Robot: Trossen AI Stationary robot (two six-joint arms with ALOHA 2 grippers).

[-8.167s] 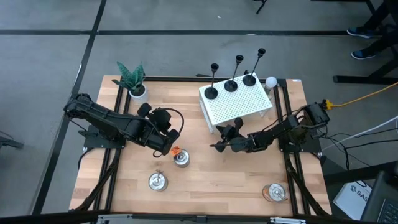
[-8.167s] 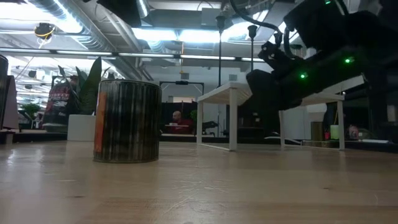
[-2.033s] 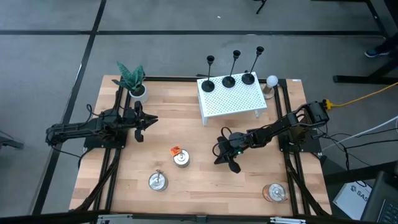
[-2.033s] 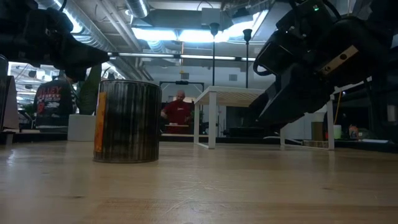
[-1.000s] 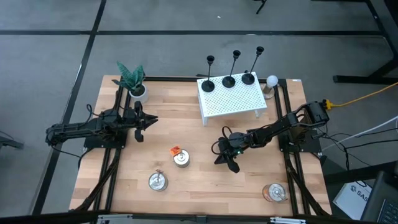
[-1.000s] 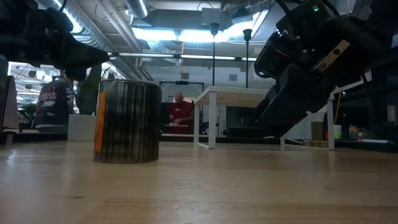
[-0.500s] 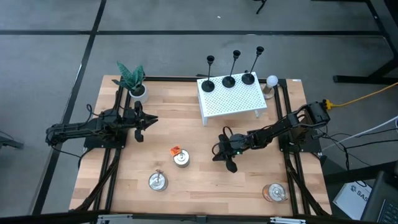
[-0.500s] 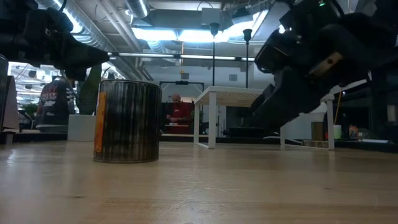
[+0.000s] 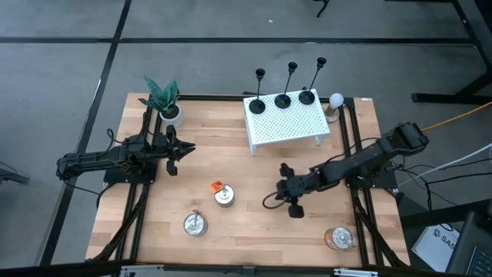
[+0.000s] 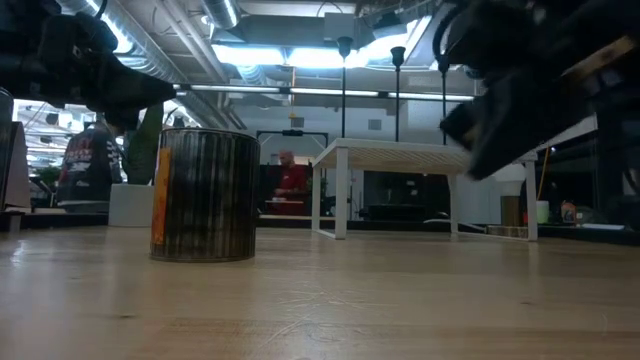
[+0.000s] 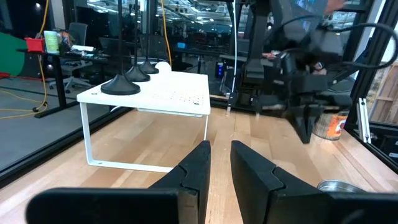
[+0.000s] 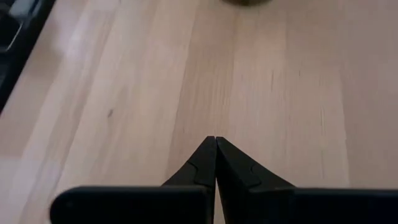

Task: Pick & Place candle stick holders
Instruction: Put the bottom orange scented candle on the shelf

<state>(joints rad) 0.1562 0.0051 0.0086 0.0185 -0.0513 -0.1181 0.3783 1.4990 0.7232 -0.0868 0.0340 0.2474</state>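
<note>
Three candle stick holders (image 9: 283, 100) on one rack (image 9: 286, 127); right pincer (image 9: 287, 201) clenched empty

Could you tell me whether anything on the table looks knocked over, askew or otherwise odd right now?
Nothing stands out. The three holders stand upright in a row on the white shelf, the plant is upright in its pot, and the tins sit flat on the table.

No readable txt anywhere — no brand, no number, no sign legible. The can (image 10: 204, 195) in the low view has an orange label strip, but no letters can be made out. Box (image 9: 446, 245) at the high view's corner bears dark print — too small to read.
</note>
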